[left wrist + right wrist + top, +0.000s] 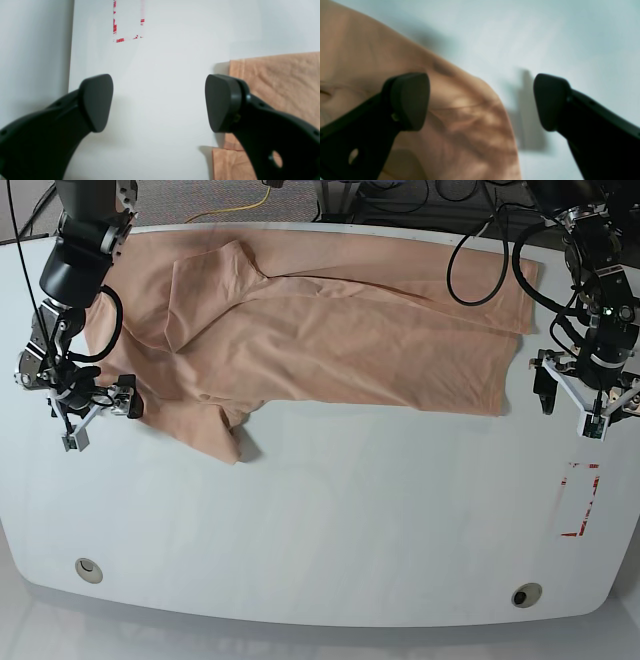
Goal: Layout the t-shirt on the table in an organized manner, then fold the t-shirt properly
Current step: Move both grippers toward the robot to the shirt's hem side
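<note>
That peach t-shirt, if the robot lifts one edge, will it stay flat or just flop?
Probably flop: the t-shirt already lies in soft wrinkles and folds. It looks thin and light, so a lifted edge would likely drape. Pushed on the glossy table, it may bunch rather than slide whole.

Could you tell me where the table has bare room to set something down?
The near half of the table is bare, between the t-shirt hem and the two grommets, left of the red tape mark. The far half is crowded by cloth.
</note>
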{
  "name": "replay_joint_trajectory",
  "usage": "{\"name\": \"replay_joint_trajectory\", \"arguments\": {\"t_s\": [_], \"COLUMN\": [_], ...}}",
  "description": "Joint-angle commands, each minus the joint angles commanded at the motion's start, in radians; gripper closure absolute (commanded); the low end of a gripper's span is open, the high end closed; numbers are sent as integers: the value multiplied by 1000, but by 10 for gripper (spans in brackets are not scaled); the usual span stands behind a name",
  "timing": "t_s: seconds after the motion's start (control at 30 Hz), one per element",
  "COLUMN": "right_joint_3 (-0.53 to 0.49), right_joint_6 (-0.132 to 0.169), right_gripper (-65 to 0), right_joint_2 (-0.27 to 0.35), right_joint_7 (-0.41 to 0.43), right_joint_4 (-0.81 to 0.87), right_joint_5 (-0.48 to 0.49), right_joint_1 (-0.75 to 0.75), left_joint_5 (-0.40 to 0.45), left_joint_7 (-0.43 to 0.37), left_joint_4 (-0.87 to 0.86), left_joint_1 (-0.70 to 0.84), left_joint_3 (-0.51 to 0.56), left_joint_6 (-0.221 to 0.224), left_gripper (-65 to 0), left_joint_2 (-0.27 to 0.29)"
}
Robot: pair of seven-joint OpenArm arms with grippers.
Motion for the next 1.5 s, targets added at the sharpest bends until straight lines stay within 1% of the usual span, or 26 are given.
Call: {"name": "replay_joint_trajectory", "arguments": {"t_s": [0.13, 0.23, 0.27, 0.3, 0.4, 0.43, 0.5, 0.53, 0.57, 0.63, 0.67, 0.7, 0.77, 0.87, 1.1, 1.13, 1.2, 1.23, 1.5], "right_joint_3": [0, 0, 0, 0, 0, 0, 0, 0, 0, -2, -2, -3, -17, -55, -66, -66, -66, -66, -68], "right_joint_6": [0, 0, 0, 0, 0, 0, 0, 0, 0, 0, 0, 0, 0, 0, 0, 0, 0, 0, 0], "right_gripper": [-633, -577, -537, -514, -371, -335, -257, -193, -171, -73, -57, -27, -13, -11, -8, -8, -8, -8, -8], "right_joint_2": [-8, -29, -34, -35, -48, -54, -60, -60, -61, -64, -64, -64, -64, -58, -58, -58, -58, -58, -61], "right_joint_7": [-2, -14, -26, -34, -58, -63, -66, -66, -66, -66, -66, -66, -66, -66, -61, -61, -61, -61, -61], "right_joint_4": [17, 51, 64, 75, 112, 115, 118, 118, 118, 118, 118, 118, 118, 118, 118, 118, 118, 118, 118], "right_joint_5": [0, 0, 0, 0, 0, 0, 0, -2, -2, -3, -3, -3, -3, -2, -3, -3, -3, -3, -3], "right_joint_1": [-26, -52, -58, -61, -64, -64, -64, -64, -64, -64, -64, -64, -63, -63, -64, -64, -64, -64, -64], "left_joint_5": [2, 2, 2, 2, 2, 2, 2, 2, 2, 2, 2, 2, 2, -2, -6, -8, -12, -28, -121], "left_joint_7": [0, 0, 0, 0, 0, 0, 0, 0, 0, 0, 0, 0, 0, 0, 0, 0, 0, 0, 0], "left_joint_4": [0, -2, -2, -2, -2, -2, -3, -9, -12, -29, -34, -48, -77, -155, -307, -322, -348, -362, -377], "left_joint_1": [0, 0, 0, 0, 0, 0, -2, -2, -2, -2, -3, -8, -25, -58, -132, -141, -157, -167, -176], "left_joint_3": [0, 0, 0, 0, 0, 2, 11, 21, 25, 34, 35, 38, 38, 38, 38, 41, 58, 74, 169], "left_joint_6": [0, 0, 0, 0, 0, 0, 0, 0, 0, 0, 0, 0, 0, 0, -2, -2, -3, -3, -3], "left_gripper": [-539, -539, -539, -539, -539, -539, -539, -539, -539, -540, -540, -540, -540, -540, -546, -554, -599, -650, -650], "left_joint_2": [0, 0, 0, 0, 0, 0, 0, 0, 0, 0, 0, 0, 0, 0, 2, 3, 9, 17, 21]}}
